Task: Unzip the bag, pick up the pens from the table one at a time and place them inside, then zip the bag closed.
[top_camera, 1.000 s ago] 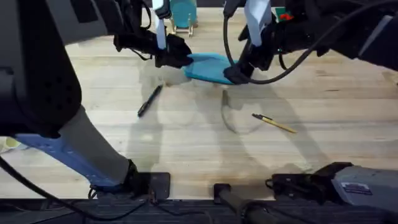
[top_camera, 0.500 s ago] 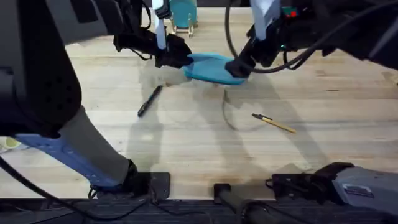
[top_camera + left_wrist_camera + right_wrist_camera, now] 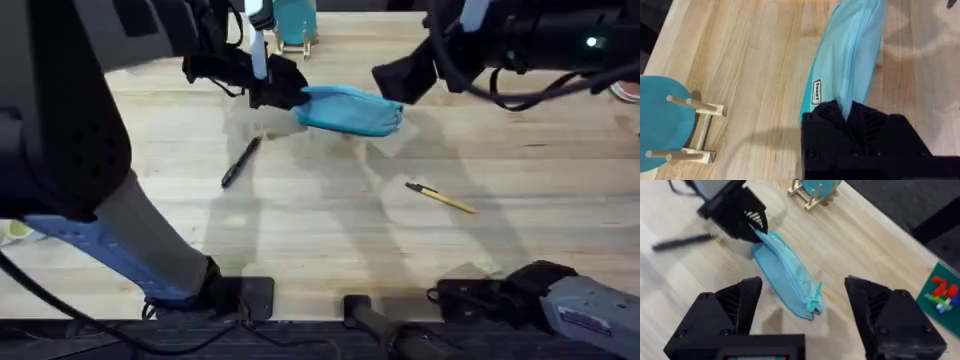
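Letting go of the soft light blue fabric pouch (image 3: pixel 350 109) on the pale wooden surface (image 3: pixel 300 220), the right gripper (image 3: pixel 802 307) backs away wide open and empty, while the left gripper (image 3: pixel 283 89) pinches one end to steady it for the black pen (image 3: pixel 240 161) and yellow pen (image 3: pixel 441 198).

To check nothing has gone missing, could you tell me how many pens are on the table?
2: the black pen lies left of the bag; the yellow pen lies right, nearer the bases.
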Motion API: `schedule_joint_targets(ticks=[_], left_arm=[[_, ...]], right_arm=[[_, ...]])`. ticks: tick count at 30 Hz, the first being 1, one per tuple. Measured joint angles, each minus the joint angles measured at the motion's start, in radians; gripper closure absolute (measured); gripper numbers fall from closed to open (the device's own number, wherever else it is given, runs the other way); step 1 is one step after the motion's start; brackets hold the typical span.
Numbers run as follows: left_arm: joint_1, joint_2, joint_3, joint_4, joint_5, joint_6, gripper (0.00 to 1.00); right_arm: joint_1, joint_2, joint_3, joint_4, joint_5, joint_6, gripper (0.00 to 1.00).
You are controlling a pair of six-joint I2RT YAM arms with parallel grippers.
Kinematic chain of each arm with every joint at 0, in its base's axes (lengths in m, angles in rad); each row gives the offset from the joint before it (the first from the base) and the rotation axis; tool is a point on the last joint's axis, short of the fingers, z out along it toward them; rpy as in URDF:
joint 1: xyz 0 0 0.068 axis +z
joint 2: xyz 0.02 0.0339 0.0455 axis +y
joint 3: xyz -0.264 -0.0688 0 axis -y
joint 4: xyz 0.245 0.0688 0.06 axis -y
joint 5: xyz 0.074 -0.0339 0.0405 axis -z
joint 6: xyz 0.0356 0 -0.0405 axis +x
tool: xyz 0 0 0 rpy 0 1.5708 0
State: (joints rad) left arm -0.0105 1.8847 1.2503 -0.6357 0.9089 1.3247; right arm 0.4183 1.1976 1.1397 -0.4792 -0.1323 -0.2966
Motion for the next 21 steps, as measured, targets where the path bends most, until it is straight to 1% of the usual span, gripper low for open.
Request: schedule_joint_targets(ticks=[6,14,17,21], left_arm=[[0.000,0.000,0.000,0.000,0.000,0.000,0.959],[0.000,0.000,0.000,0.000,0.000,0.000,0.959],[0.000,0.000,0.000,0.000,0.000,0.000,0.959],[0.000,0.000,0.000,0.000,0.000,0.000,0.959]], right_arm=[[0.000,-0.026,0.000,0.000,0.071,0.257,0.003],[0.000,-0.148,0.000,-0.011,0.205,0.581,0.003],[0.000,-0.199,0.002,-0.081,0.229,0.678,0.004],[0.000,-0.236,0.002,-0.144,0.245,0.750,0.004]])
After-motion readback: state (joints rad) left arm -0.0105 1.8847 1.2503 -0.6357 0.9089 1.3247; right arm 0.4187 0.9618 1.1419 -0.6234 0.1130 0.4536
